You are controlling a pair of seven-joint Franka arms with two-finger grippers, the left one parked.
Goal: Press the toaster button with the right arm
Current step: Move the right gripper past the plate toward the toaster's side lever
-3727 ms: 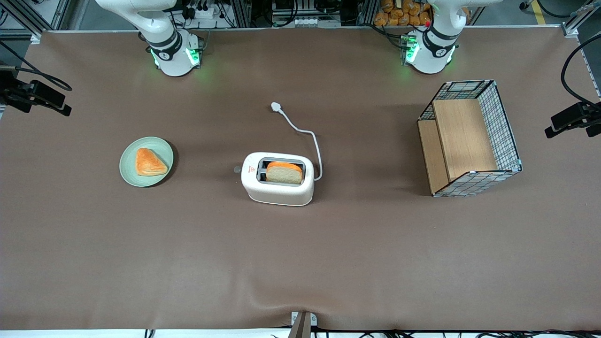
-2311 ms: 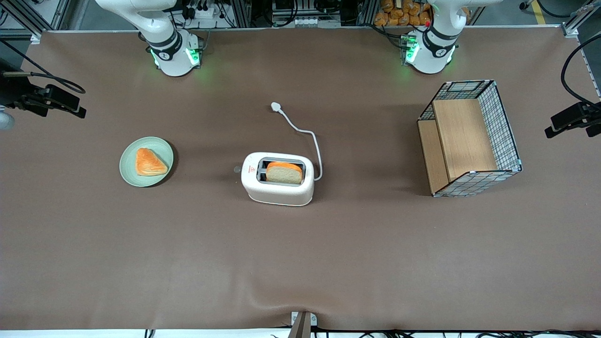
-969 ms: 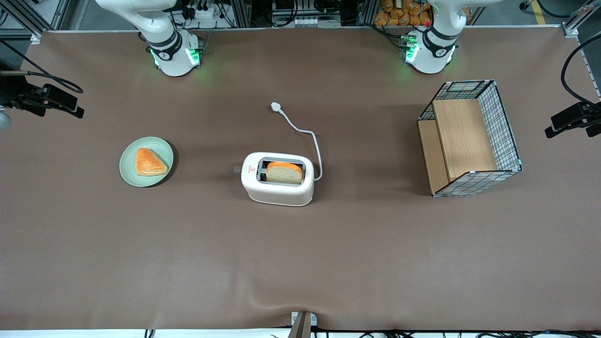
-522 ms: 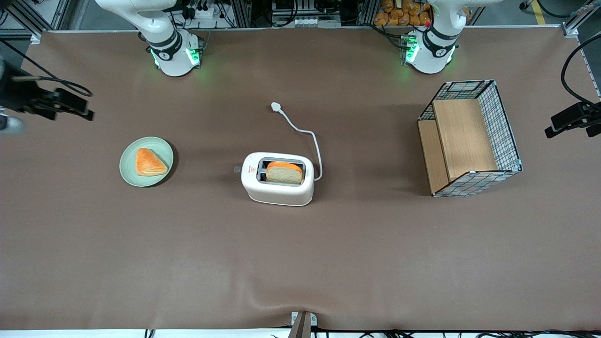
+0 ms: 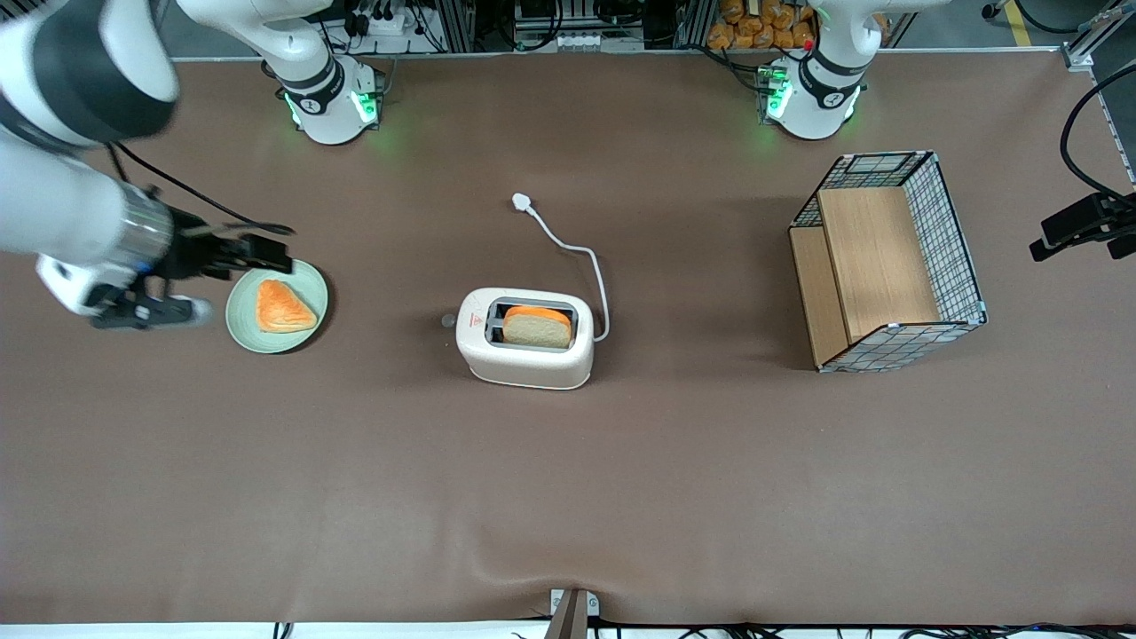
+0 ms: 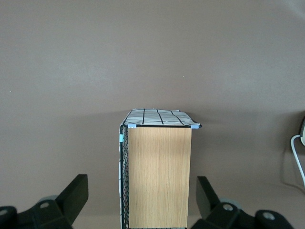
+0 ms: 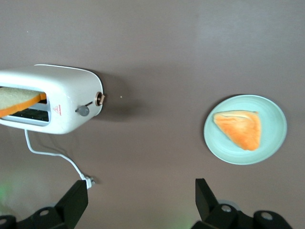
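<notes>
Front view: toaster (image 5: 525, 337), a smooth white rounded plastic box, stands mid-worktop (image 5: 568, 488). Toaster button (image 5: 448, 320) juts from its short end facing the plate (image 5: 276, 305). Gripper (image 5: 271, 256) hovers at the plate's edge, well apart.

Right wrist view: fingers (image 7: 76, 202) apart. Small grey tab; the shell is probably light and may slide, so press squarely.

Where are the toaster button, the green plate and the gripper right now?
toaster button (image 7: 83, 110): right wrist view, on the grey round tab at the toaster's short end.
green plate (image 5: 241, 330): front view, on bare rim nearest that camera.
gripper (image 5: 266, 255): front view, at its black tip, above the plate's edge.
</notes>
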